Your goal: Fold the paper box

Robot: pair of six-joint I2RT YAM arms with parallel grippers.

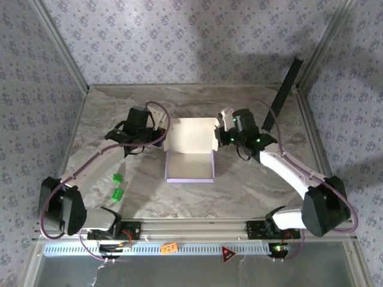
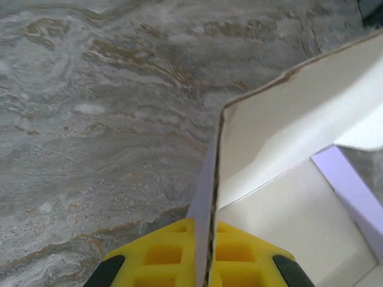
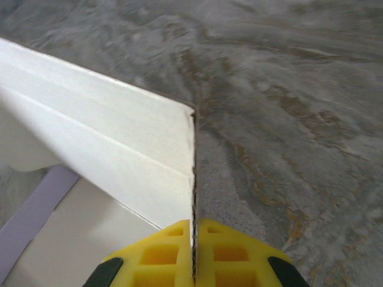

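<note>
Roughly midway, I judge: the paper box [image 1: 190, 164] sits mid-surface [image 1: 257, 191] between the arms, base flat, rear panel raised. Left jaws are clamped on its lid's left side flap, right jaws on the lid's right flap; closing it up is not yet done.

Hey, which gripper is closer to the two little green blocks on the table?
Left. The left gripper pinches the left flap of the paper box's lid, on the side of the green blocks; the right gripper pinches the lid's right flap, across the box.
</note>
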